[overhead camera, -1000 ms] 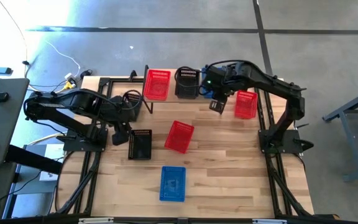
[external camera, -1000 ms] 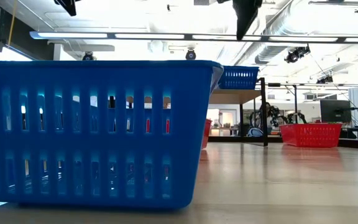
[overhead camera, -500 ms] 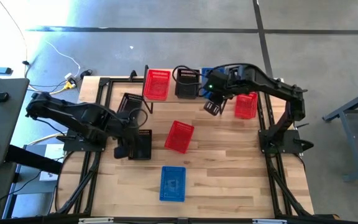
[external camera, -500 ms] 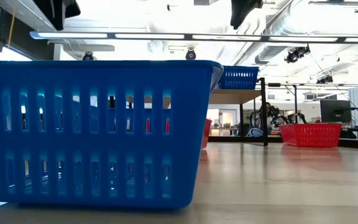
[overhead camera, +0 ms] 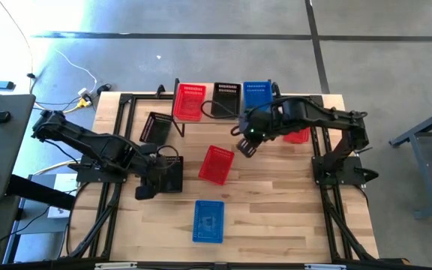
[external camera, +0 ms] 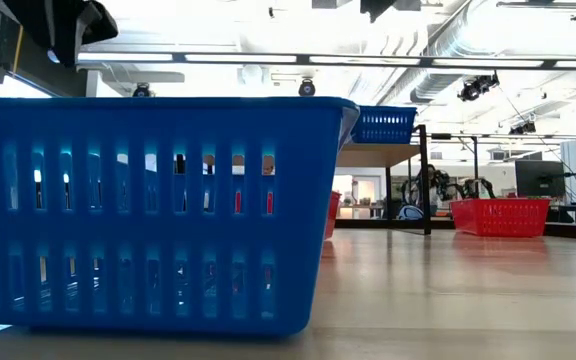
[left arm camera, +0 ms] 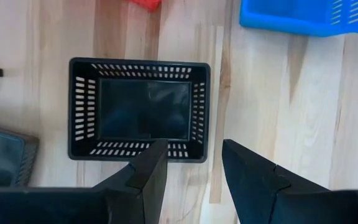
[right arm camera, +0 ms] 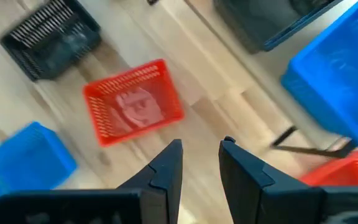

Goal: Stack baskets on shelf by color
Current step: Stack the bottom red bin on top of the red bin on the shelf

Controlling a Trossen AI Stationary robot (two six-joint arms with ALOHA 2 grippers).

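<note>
Fingers apart on left gripper [left arm camera: 191, 180] over black basket [left arm camera: 138, 109], also on empty right gripper [right arm camera: 199, 163]; risk catching 1 mesh wall, tipping it.

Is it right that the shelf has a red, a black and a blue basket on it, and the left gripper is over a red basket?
Not quite. The shelf does hold those three colours, but the left wrist view shows the open left gripper over a black basket, not a red one.

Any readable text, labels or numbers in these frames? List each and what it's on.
None readable.
Red basket on the table: pale raised marking on its floor, too blurred to read.
Blue basket at the front of the table: faint marking on its floor, too small to read.
Black basket: no marking visible.
</note>
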